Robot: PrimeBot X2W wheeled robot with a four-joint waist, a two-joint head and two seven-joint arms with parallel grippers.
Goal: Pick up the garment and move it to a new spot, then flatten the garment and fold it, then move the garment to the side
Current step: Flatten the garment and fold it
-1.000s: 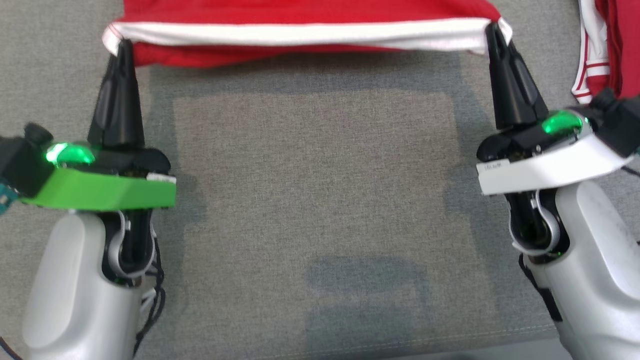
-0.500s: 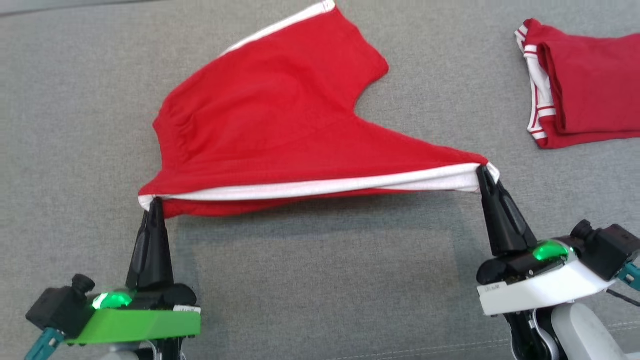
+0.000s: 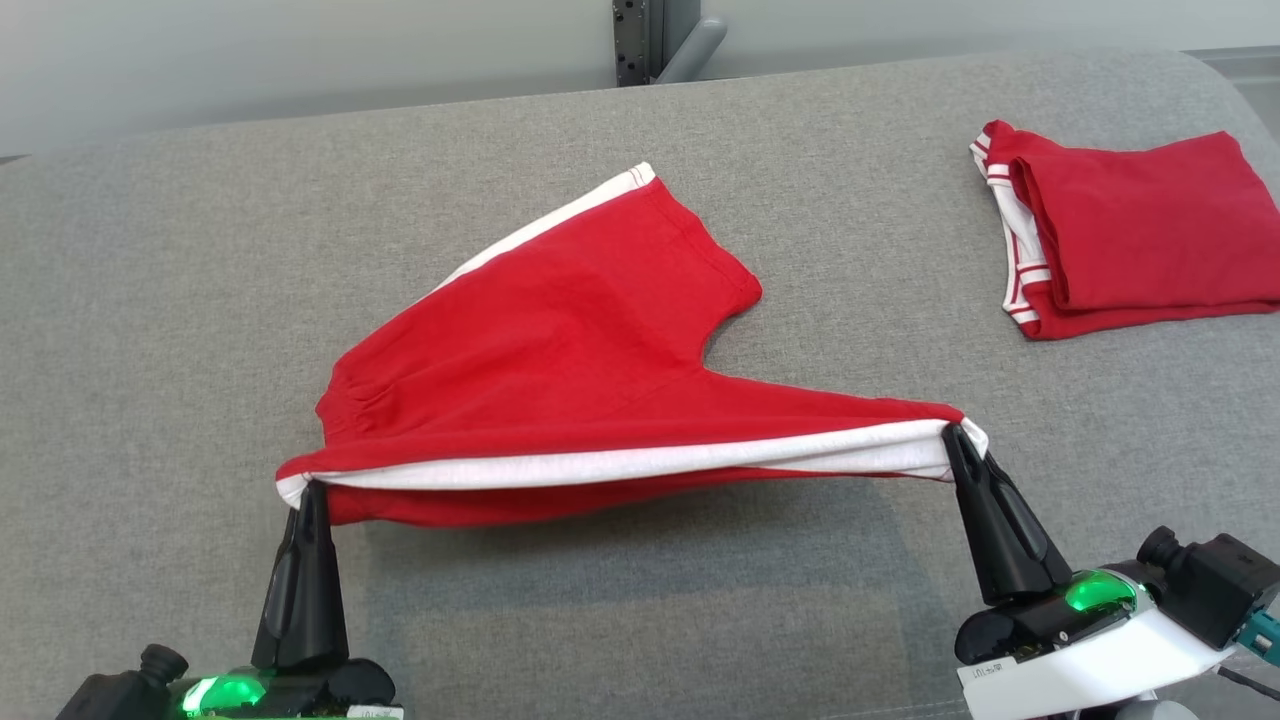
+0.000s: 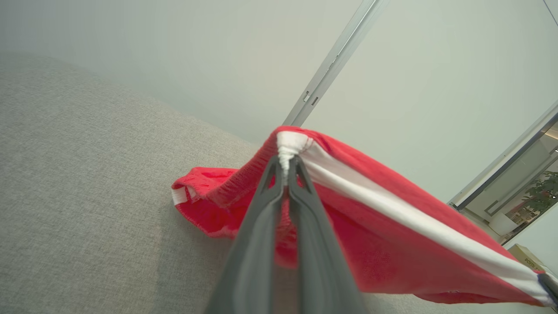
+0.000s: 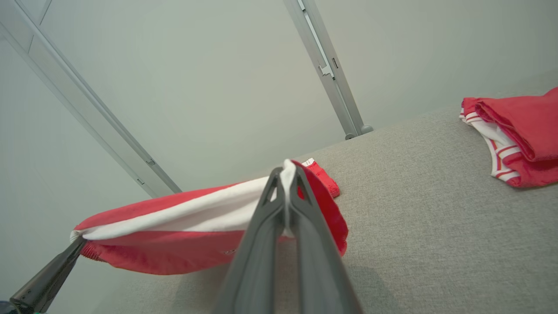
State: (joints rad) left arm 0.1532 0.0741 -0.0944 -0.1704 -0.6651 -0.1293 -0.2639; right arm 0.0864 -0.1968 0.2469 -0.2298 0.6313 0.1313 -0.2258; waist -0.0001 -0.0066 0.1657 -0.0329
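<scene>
Right wrist: garment [image 5: 174, 253] plus folded shorts [image 5: 523, 126]

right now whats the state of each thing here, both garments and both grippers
red shorts: unfolded, white-striped near edge lifted and stretched taut, far part lying on the grey cushion
folded red garment: folded, lying flat at the right, untouched
left gripper: shut on one end of the shorts' striped edge
right gripper: shut on the other end
</scene>
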